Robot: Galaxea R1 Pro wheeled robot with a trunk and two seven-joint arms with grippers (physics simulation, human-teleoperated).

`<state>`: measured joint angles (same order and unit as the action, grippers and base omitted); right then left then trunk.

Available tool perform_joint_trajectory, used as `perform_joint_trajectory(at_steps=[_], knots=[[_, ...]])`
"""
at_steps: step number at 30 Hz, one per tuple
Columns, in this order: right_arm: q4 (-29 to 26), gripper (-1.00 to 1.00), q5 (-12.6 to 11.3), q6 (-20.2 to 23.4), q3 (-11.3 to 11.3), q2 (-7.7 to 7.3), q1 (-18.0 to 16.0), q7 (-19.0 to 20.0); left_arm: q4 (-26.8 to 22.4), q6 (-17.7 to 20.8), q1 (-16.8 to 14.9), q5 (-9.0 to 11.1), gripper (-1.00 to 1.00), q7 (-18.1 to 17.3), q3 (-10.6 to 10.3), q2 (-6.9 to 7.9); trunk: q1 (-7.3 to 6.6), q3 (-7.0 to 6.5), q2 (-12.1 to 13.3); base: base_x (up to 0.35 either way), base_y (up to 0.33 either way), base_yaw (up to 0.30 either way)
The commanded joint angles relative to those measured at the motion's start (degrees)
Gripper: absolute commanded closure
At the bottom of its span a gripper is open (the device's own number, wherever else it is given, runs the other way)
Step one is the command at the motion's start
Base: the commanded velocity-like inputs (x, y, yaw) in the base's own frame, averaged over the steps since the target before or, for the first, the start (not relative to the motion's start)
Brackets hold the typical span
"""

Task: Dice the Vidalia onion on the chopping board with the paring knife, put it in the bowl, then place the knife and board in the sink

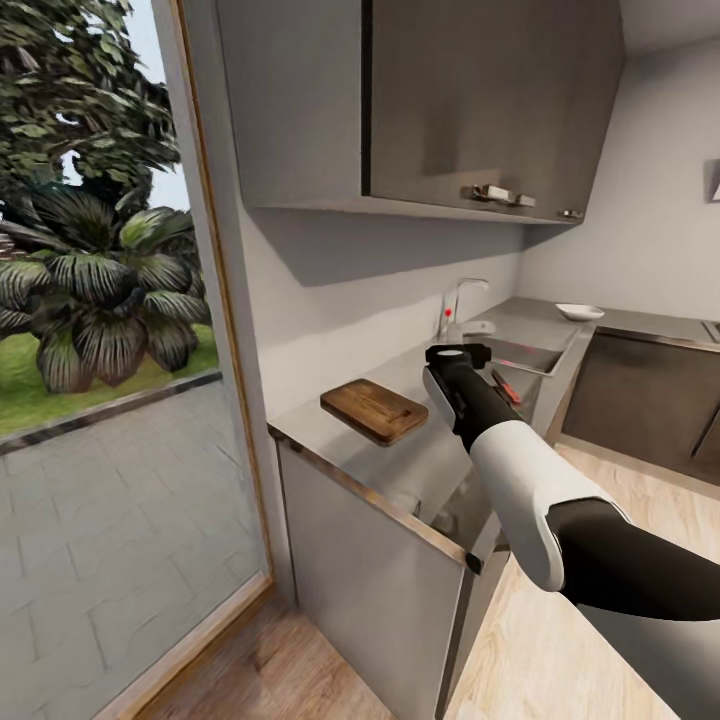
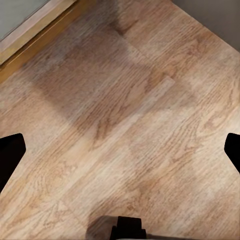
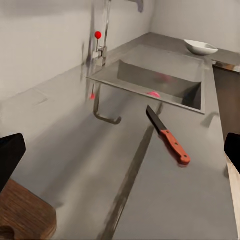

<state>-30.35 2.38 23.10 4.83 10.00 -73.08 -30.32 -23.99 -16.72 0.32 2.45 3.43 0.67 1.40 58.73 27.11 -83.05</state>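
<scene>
The right arm reaches forward over the grey bench (image 1: 400, 440), its right end effector (image 1: 458, 355) held above the stretch between the chopping board (image 1: 374, 409) and the sink (image 1: 525, 355); judged from the task, it is lined up to go on toward the basin for the onion. In the right wrist view its two dark fingertips (image 3: 11, 157) stand far apart at the frame edges with nothing between them, so it is released and empty. The board lies flat near the bench's near end, at about 9 o'clock of the end effector in the head view: brown wood, rounded corners, faint grain. The paring knife (image 3: 168, 135) lies flat on the bench just short of the sink, red handle toward the robot, dark blade pointing at the basin. A pinkish rounded shape in the sink (image 3: 154, 94) may be the onion; it is too small to be sure. The white bowl (image 1: 579, 312) sits beyond the sink, at about 1 o'clock. The left end effector (image 2: 120, 150) points down at the wooden floor (image 2: 125, 100), fingertips wide apart, released, seemingly parked.
</scene>
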Motion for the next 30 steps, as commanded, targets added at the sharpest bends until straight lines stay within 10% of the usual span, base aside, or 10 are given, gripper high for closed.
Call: perform_joint_trajectory(at_steps=[1,13,19,30], knots=[[0.0,-1.0,0.3,0.5,0.2,0.0,0.0,-0.2,-0.1,-0.1,0.0,0.3,-1.0,0.1,-0.1,0.01,0.0,0.05,0.0,0.006,0.002,0.0],[2.8,-1.0,-0.7,-0.4,-0.6,0.0,0.0,-1.4,-0.1,-0.1,0.0,0.3,-1.0,0.1,-0.1,0.01,0.0,0.05,0.0,0.001,0.0,0.0],[4.6,-1.0,-15.9,-0.8,-1.4,0.0,0.0,-2.6,-0.1,-0.1,0.0,0.3,-1.0,0.1,-0.1,0.01,0.0,0.05,0.0,0.0,0.0,0.0],[5.1,-1.0,-19.1,0.9,-1.4,0.0,0.0,-2.7,-0.1,-0.1,0.0,0.3,-1.0,0.1,-0.1,0.01,0.0,0.05,0.0,0.0,0.0,0.0]])
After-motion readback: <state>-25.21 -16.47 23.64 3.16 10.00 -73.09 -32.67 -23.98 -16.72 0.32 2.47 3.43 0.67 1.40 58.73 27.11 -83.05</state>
